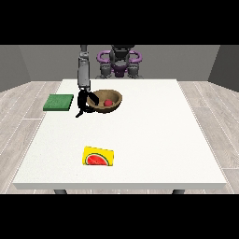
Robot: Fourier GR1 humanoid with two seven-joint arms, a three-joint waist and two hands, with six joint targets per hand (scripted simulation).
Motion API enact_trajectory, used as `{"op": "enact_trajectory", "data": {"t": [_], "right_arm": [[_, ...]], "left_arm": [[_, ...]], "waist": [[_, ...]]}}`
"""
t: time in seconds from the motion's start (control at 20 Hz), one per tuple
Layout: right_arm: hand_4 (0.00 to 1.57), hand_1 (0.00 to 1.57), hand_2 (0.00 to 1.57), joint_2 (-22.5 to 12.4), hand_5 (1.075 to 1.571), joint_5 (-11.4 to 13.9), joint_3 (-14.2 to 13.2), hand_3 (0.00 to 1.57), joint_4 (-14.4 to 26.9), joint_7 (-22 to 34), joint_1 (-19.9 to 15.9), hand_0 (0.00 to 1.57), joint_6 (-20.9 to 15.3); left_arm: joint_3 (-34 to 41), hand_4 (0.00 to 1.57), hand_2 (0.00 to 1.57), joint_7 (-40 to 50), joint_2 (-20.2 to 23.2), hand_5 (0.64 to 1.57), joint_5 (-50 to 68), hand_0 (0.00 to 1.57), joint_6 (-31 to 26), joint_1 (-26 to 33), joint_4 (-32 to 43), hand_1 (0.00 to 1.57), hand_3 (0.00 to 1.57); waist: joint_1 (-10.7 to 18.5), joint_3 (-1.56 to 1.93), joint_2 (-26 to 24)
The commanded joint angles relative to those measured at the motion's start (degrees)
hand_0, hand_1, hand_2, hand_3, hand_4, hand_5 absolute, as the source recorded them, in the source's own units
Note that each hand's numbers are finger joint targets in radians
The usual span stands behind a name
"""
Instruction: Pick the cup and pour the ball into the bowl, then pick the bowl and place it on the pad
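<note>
A brown bowl point(112, 98) stands on the white table point(149, 140), left of its middle and towards the far side. A red ball point(108, 102) lies inside it. The hand at the view's left point(84, 104) hangs from a grey arm at the bowl's left rim; one dark finger lies over the rim and the rest curl down outside the wall. The green pad point(59, 102) lies flat to the left of this hand. A yellow cup point(98, 157) with a watermelon picture lies on its side near the table's front edge. No hand shows at the view's right.
The robot's torso point(119, 63) stands behind the table's far edge. Grey arm point(83, 72) comes down steeply between the pad and the bowl. Wooden floor surrounds the table.
</note>
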Motion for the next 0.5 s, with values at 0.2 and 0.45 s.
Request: {"op": "enact_trajectory", "data": {"t": [0.2,0.45], "right_arm": [[1.25,1.57,1.57,-3.9,1.455,7.43,8.38,1.57,-4.08,23.53,-2.86,1.57,-2.36],[1.25,1.57,1.57,-8.31,1.476,7.38,7.75,1.57,-4.76,32.44,-8.41,1.57,0.52]], "left_arm": [[2.88,0.0,0.0,-6.24,3.27,1.547,-2.38,0.0,-2.98,7.28,11.86,0.0,0.0],[4.09,0.0,0.0,-8.94,3.7,1.543,-1.57,0.0,-5.02,10.59,14.15,0.0,0.0]], "waist": [[-6.56,1.19,-7.37],[-7.58,1.4,-8.4]]}}
